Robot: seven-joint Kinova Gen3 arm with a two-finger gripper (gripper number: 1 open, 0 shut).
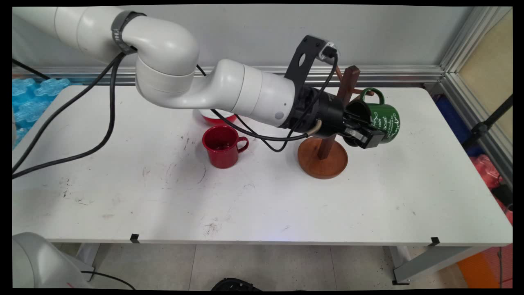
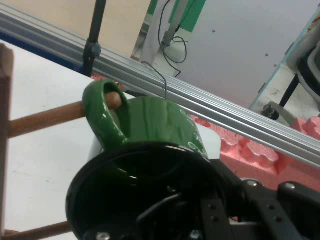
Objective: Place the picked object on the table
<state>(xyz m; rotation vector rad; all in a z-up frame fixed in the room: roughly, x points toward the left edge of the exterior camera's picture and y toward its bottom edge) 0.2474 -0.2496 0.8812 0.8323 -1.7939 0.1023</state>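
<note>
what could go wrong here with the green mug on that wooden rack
The green mug hangs by its handle on a peg of the wooden mug tree, with the tool gripping its rim. Pulling sideways rather than along the peg could jam the handle and tip the tree, which stands free on the table. If it tips left, it might hit the red mug.

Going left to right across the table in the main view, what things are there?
Red mug → wooden mug stand → green mug, its handle hooked over a stand peg.
</note>
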